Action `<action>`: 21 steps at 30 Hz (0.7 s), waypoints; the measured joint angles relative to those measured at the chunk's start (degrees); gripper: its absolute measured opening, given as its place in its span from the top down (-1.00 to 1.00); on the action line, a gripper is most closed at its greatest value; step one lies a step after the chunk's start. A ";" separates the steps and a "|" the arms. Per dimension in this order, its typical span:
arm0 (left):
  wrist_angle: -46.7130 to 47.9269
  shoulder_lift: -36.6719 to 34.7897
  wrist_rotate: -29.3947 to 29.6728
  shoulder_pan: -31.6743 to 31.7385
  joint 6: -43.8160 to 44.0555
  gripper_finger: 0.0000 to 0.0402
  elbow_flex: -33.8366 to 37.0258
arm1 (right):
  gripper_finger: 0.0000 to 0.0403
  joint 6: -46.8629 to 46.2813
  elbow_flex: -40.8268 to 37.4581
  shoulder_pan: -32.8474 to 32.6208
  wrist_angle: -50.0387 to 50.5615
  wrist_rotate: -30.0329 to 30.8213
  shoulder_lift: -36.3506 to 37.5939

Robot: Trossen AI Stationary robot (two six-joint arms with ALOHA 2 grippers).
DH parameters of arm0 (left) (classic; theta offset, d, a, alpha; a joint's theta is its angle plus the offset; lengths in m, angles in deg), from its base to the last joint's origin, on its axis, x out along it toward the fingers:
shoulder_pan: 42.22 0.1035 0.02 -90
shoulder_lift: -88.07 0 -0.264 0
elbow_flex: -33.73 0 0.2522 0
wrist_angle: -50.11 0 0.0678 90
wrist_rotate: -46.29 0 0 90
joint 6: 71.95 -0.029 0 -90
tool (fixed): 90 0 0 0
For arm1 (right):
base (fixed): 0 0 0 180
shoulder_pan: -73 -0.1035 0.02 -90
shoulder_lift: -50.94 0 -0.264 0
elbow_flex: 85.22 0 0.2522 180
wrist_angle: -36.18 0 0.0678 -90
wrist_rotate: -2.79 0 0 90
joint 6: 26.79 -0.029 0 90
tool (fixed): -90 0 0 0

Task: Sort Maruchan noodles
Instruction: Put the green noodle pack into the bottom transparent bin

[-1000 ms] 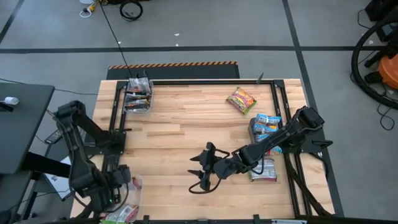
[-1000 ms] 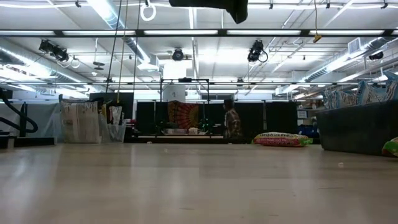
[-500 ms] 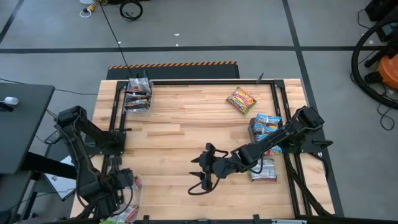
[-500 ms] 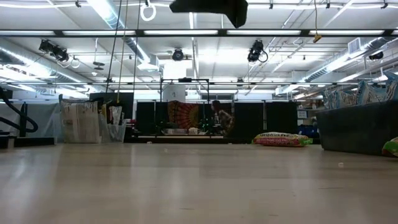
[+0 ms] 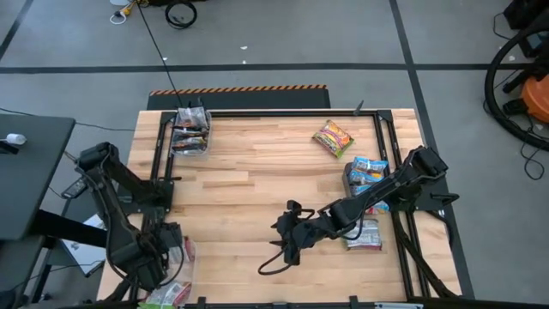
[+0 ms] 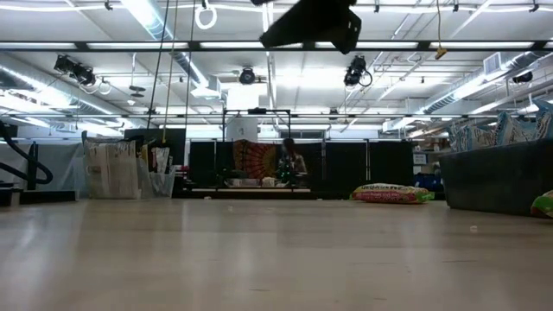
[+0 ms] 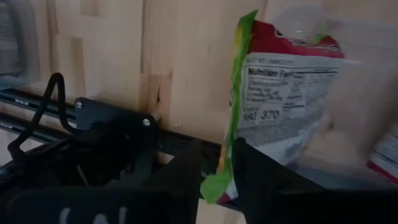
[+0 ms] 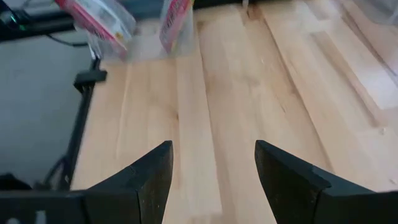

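The right claw [image 8: 211, 180] hangs spread over bare wooden surface [image 8: 249, 93]. Red-and-white packets [image 8: 99, 18] sit in a clear bin [image 8: 146, 37] at the near left corner.

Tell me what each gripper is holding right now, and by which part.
The left gripper has a green-edged noodle packet between its fingers by the bottom corner; whether it grips cannot be told. The right gripper is open, holding nothing.

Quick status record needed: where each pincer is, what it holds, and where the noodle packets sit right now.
left pincer: at the table's near left corner, over a clear bin; a green-edged packet stands between its fingers, grip unclear
right pincer: open, empty, above bare wood at table centre
far left bin: dark packets inside
right side: yellow-red packet loose on the wood; blue-white packets in a bin; one more packet nearer the front
table: centre bare
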 joint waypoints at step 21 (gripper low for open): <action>-29.28 -10.93 31.81 12.41 -26.18 0.33 -13.62 | -0.14 -17.19 -0.90 -10.06 53.18 -26.43 7.57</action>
